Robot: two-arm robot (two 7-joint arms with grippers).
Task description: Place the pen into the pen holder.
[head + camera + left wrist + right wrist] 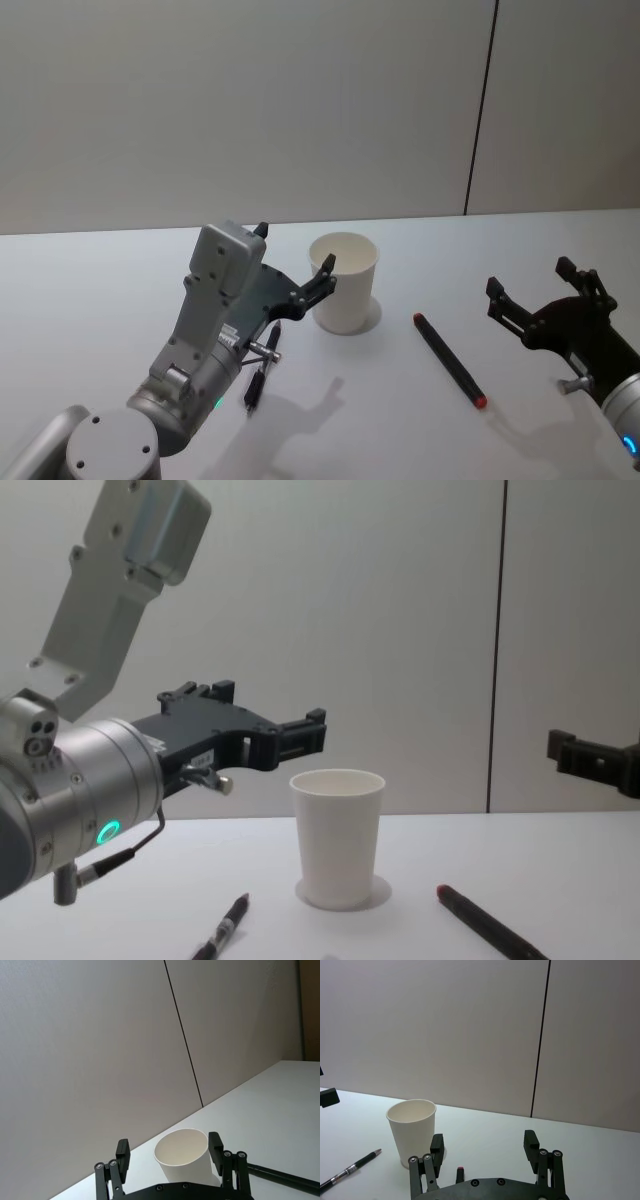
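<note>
The pen holder, a white paper cup (343,284) (338,837) (183,1160) (414,1131), stands upright mid-table. Two pens lie flat on the table. A black pen with a red end (450,361) (490,926) (460,1174) is to the cup's right. A black and silver pen (261,366) (225,931) (349,1170) is to its left. My left gripper (295,252) (265,720) (169,1149) hovers open and empty beside the cup's left, about rim height. My right gripper (530,278) (484,1144) is open and empty, right of the red-ended pen.
The white table (420,430) runs back to a grey panelled wall (300,100) with a dark vertical seam. The left arm's forearm (205,330) hangs to the left of the black and silver pen.
</note>
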